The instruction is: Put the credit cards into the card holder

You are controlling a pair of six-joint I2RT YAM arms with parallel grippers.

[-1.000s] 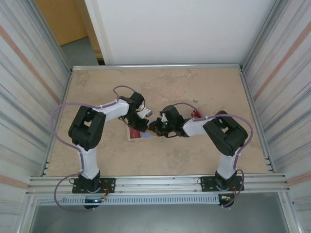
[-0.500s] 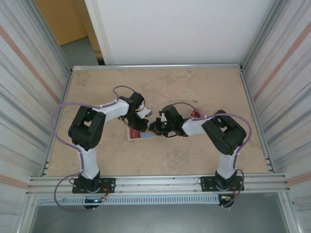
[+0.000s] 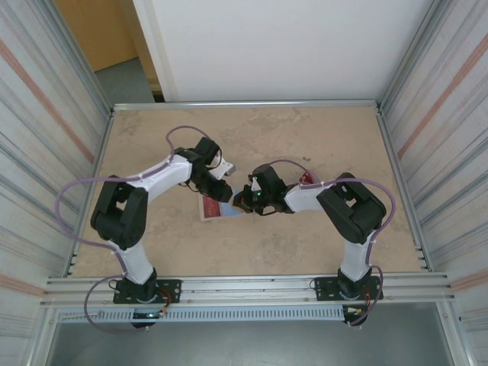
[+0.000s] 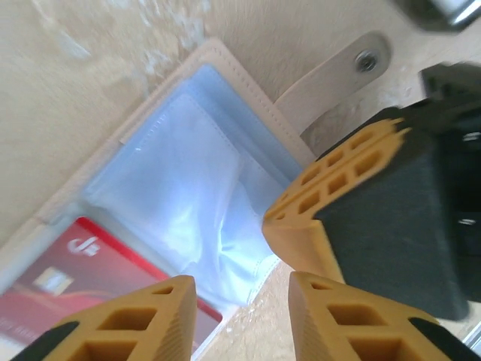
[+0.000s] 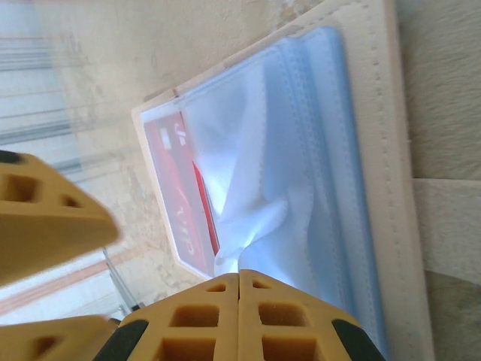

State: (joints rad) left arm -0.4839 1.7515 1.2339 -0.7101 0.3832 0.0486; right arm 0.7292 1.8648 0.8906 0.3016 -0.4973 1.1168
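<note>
Beige card holder (image 5: 376, 113) in tight-shut right pincer (image 5: 239, 282); left pincer (image 4: 240, 293) newly ajar, empty above it.

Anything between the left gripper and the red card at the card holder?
Nothing visible does. The left gripper hangs open over the card holder, the red card just past its fingertips. The right gripper, shut on the pale blue pocket, sits alongside, not between.
</note>
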